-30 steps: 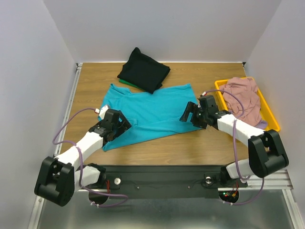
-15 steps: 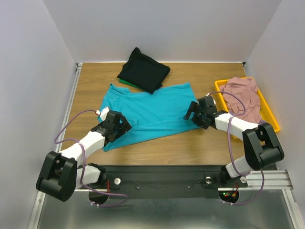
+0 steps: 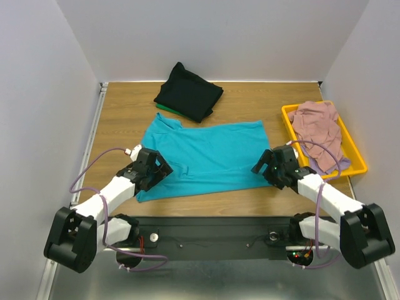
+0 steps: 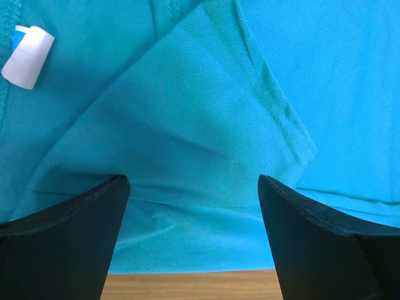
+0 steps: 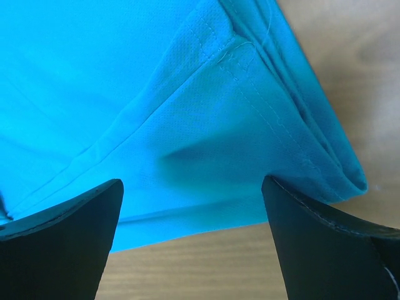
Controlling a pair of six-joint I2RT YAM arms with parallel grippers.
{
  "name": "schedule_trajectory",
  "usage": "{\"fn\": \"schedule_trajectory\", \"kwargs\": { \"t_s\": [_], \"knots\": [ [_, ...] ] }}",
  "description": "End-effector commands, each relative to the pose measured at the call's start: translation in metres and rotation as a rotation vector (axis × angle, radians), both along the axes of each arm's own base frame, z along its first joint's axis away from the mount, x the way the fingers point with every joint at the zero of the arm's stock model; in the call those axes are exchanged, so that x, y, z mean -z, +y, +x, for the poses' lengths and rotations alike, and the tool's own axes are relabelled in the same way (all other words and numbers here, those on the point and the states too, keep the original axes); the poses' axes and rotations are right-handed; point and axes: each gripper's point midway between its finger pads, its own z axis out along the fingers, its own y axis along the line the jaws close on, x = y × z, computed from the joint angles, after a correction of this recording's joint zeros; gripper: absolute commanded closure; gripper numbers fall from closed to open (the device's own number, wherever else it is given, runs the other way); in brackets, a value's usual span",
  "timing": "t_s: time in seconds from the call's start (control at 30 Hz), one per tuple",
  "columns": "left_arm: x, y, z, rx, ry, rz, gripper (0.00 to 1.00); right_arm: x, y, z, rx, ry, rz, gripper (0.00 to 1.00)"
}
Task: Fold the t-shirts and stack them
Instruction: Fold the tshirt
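The teal t-shirt (image 3: 209, 153) now lies squarer and shifted right, with the left gripper (image 3: 154, 170) and right gripper (image 3: 267, 166) spread wide at its near corners. The yellow tray (image 3: 354, 145) holds a pink t-shirt (image 3: 319, 125).

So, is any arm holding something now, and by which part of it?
Nothing is held. The left arm's fingers and the right arm's fingers stand open over the near edge of the teal soft fabric t-shirt.

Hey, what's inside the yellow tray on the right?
A crumpled dusty pink t-shirt fills the yellow tray; a pale lavender edge peeks out beneath. The rest is covered.
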Motion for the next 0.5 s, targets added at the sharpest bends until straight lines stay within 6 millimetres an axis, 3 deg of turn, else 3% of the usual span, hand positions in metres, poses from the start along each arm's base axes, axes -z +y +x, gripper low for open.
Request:
{"fn": "schedule_trajectory", "kwargs": {
  "t_s": [0.0,0.23,0.37,0.47],
  "knots": [
    [0.026,0.013,-0.047,-0.024,0.168,0.024,0.02,0.035,-0.019,-0.071,0.049,0.243,-0.022,0.0],
    [0.016,0.007,-0.059,-0.062,0.165,-0.036,0.01,0.025,-0.018,-0.082,0.069,0.233,0.017,0.0],
    [-0.004,0.005,-0.06,-0.092,0.106,-0.08,0.01,0.017,-0.016,-0.084,0.06,0.221,0.033,0.0],
    [-0.033,0.015,-0.05,-0.147,0.011,-0.073,0.01,-0.005,-0.015,-0.067,0.028,0.132,0.026,0.0]
  ]
}}
